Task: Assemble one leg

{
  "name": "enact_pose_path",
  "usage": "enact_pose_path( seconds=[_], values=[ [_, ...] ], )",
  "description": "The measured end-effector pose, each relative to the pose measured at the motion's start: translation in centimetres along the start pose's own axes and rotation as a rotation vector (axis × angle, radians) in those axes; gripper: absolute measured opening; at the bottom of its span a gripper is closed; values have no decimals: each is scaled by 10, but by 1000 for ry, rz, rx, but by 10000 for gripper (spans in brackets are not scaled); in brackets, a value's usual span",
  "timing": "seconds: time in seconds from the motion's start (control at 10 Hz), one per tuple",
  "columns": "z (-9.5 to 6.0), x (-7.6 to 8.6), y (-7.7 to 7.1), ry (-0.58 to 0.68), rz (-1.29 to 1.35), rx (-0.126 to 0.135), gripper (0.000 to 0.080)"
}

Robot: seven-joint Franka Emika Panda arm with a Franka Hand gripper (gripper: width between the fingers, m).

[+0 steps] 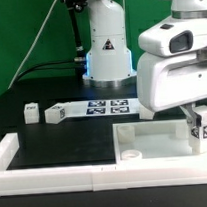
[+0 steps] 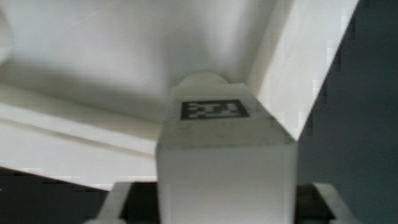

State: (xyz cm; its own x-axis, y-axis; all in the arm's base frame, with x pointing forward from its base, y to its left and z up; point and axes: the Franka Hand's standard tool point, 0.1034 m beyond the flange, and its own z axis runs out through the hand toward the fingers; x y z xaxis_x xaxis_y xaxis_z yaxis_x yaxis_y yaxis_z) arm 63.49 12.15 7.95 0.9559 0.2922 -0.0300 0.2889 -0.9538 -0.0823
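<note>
My gripper (image 1: 200, 115) is shut on a leg (image 1: 205, 128), a small white block with a black-and-white marker on its side. It holds the leg upright over the right part of the large white square panel (image 1: 144, 139); whether the leg touches the panel I cannot tell. In the wrist view the leg (image 2: 215, 150) fills the middle between the fingers (image 2: 121, 205), its marker facing the camera, with the panel (image 2: 107, 60) close behind it. Two more legs (image 1: 31, 114) (image 1: 56, 114) lie loose on the black table at the exterior view's left.
The marker board (image 1: 107, 106) lies flat behind the panel, in front of the robot base (image 1: 106, 51). A white raised rail (image 1: 57, 177) runs along the table's front and left edges. A round hole (image 1: 132, 148) shows in the panel's near left corner.
</note>
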Motion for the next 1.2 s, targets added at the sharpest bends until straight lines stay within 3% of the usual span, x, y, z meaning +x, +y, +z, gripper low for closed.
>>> enact_pose_path(
  seconds=[0.2, 0.5, 0.9, 1.2],
  values=[
    [0, -1, 4, 0, 69, 5, 291],
    [1, -2, 9, -7, 608, 57, 292],
    [2, -3, 9, -22, 1143, 47, 294],
    [2, -2, 7, -22, 1400, 32, 294]
  ],
)
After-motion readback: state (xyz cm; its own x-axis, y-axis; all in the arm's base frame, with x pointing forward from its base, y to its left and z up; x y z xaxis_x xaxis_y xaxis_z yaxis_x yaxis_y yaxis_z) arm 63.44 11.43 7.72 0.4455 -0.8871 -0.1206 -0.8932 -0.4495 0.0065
